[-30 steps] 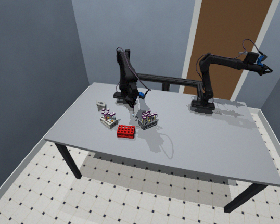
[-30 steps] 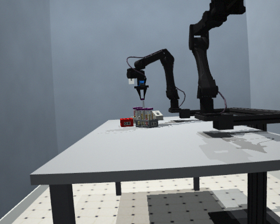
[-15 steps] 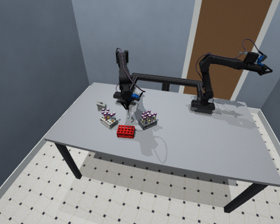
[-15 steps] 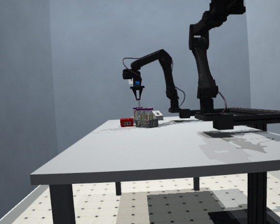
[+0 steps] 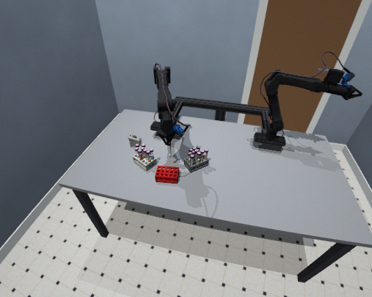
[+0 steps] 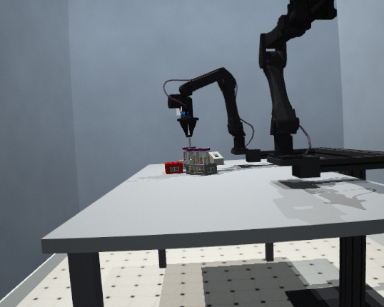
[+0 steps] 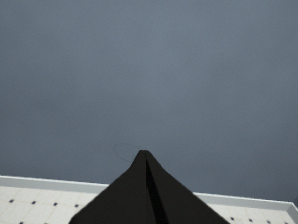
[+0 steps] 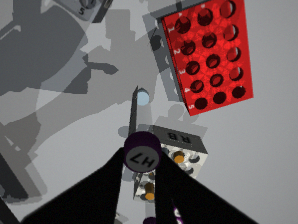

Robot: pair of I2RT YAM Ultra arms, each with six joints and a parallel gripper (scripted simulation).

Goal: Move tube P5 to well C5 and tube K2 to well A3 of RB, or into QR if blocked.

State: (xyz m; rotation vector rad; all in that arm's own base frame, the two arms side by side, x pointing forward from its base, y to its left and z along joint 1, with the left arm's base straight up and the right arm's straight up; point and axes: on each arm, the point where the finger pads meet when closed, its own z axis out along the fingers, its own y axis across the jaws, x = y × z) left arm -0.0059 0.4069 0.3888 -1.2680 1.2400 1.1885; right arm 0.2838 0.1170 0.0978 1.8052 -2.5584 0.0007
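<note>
A brown door [image 5: 299,41] stood within a pale frame [image 5: 254,45] behind the table [image 5: 265,193] [image 6: 130,214]. Blue-grey walls [image 5: 178,45] [image 6: 130,43] [image 7: 150,75] met a light baseboard [image 5: 23,231] [image 6: 27,283] [image 7: 50,184]. Below, dark table legs [image 5: 92,214] [image 6: 84,278] rose above a whitish floor [image 5: 40,259] [image 6: 138,285] [image 7: 40,212] dotted with small black squares.

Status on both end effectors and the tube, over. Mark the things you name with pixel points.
Right end effector [image 5: 169,143] [image 6: 188,136] [image 8: 142,162] shut on tube H7 [image 5: 169,152] [image 6: 190,143] [image 8: 142,152], aloft. Left end effector [image 5: 360,93] [image 7: 144,152] shut, empty. QR [image 5: 167,174] [image 6: 173,168] [image 8: 212,60] holds no tubes.
</note>
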